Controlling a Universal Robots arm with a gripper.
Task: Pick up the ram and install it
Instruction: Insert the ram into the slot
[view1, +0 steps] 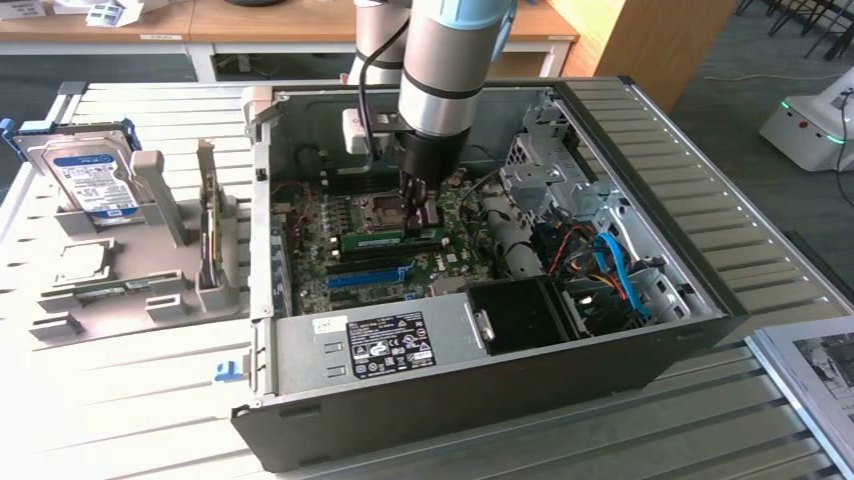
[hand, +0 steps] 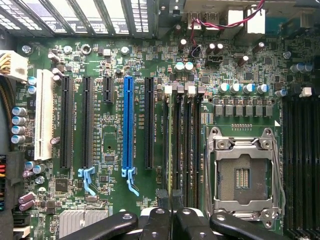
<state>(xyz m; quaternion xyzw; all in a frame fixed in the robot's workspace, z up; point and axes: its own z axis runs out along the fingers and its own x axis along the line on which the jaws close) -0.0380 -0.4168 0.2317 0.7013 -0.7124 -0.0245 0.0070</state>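
The end effector is pinched narrow on the ram, at the mem slots on the mobo inside the PC case. Ram prob light, stiff, fragile: grip top edge mid-length, not chips/contacts.

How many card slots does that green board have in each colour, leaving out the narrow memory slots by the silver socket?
White slot: 1
Blue slot: 1
Black slots: 4, one of them short
Total: 6
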